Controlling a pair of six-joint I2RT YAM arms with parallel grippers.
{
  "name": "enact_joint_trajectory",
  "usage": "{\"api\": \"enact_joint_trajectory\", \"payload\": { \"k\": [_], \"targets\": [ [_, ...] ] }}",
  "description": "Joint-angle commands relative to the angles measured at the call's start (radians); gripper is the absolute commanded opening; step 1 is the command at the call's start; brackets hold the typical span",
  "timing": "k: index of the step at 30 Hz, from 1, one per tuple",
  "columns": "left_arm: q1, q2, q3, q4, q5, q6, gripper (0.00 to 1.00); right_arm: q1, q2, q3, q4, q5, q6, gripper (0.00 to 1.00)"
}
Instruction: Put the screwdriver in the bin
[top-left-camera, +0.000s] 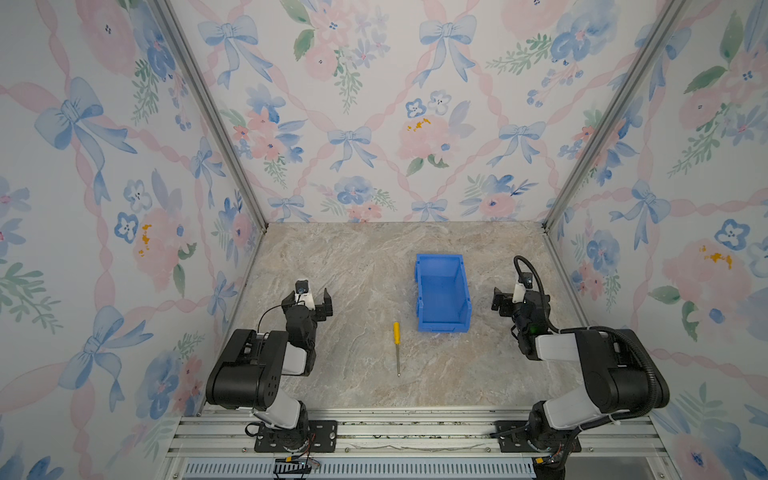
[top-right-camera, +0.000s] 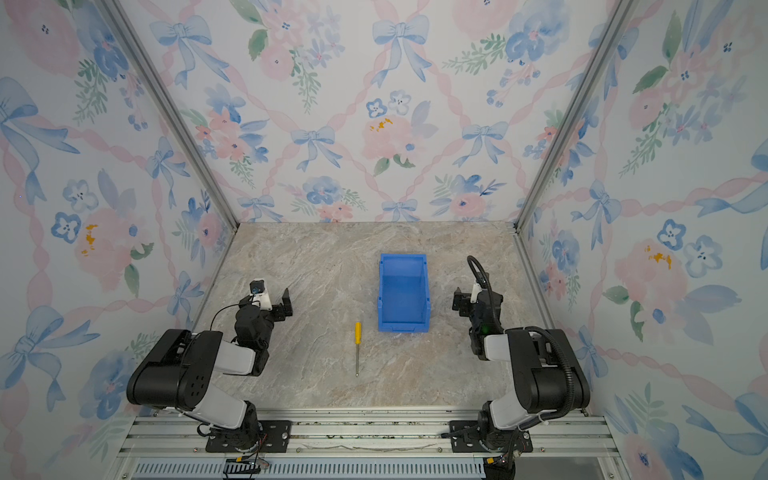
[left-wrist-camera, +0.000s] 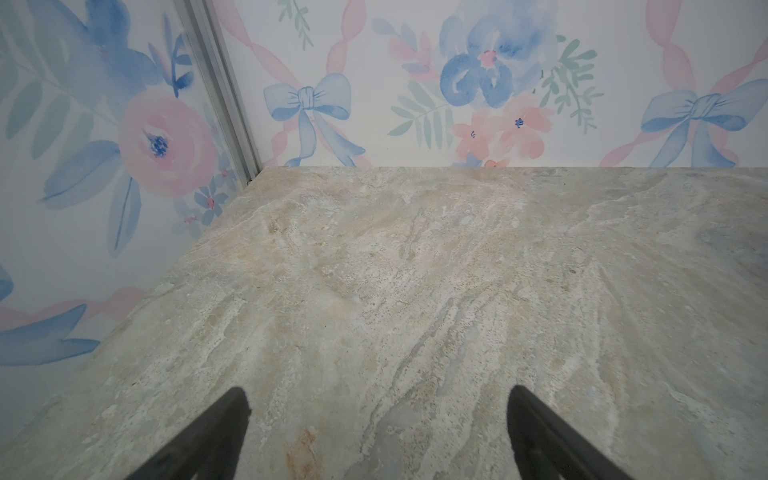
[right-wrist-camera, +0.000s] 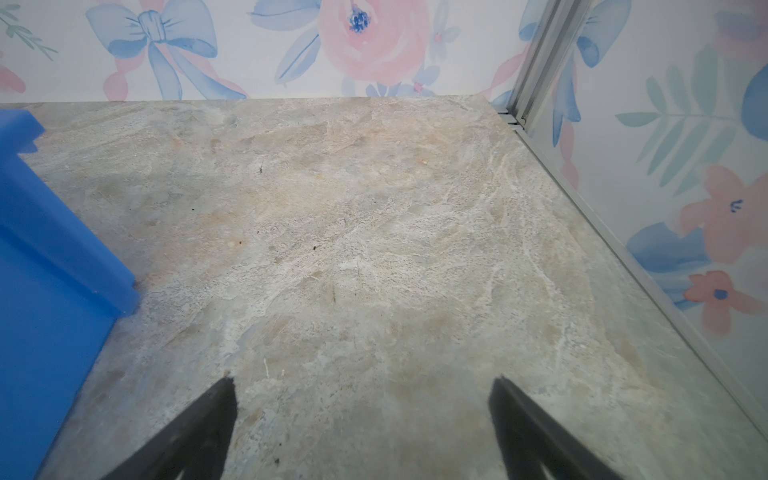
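The screwdriver (top-left-camera: 397, 348) lies flat on the table (top-left-camera: 353, 270) at lower centre in both top views. Its handle points toward the top of the frame and its tip toward the bottom. It sits just below and left of the bin (top-left-camera: 422, 291) without touching it. The bin is empty. The left gripper (left-wrist-camera: 378, 394) and the right gripper (right-wrist-camera: 364, 380) both hover over bare table with jaws apart and nothing between them. The step in hand is judged to be the approach and grasp. The left arm likely has the clearer path, since the bin wall (right-wrist-camera: 50, 249) stands just beside the right gripper. Set the jaws across the handle, not along it, and descend until the fingertips flank the handle before closing. The handle is yellow plastic, thicker than the thin silver shaft, and probably gives the surer hold. The shaft may roll or slip. The table has a hard, matte, marbled stone look. The bin is rigid blue plastic, rectangular, with tall walls and a lower front lip.
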Motion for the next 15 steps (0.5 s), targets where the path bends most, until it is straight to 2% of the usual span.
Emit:
{"api": "enact_joint_trajectory", "payload": {
  "k": [1, 15],
  "targets": [
    [-0.004, 0.014, 0.015, 0.014, -0.009, 0.022, 0.97, 0.009, 0.010, 0.018, 0.027, -0.005, -0.011, 0.97],
    [0.003, 0.013, 0.018, 0.010, 0.012, 0.019, 0.98, 0.010, 0.009, 0.019, 0.027, -0.001, -0.012, 0.97]
  ]
}}
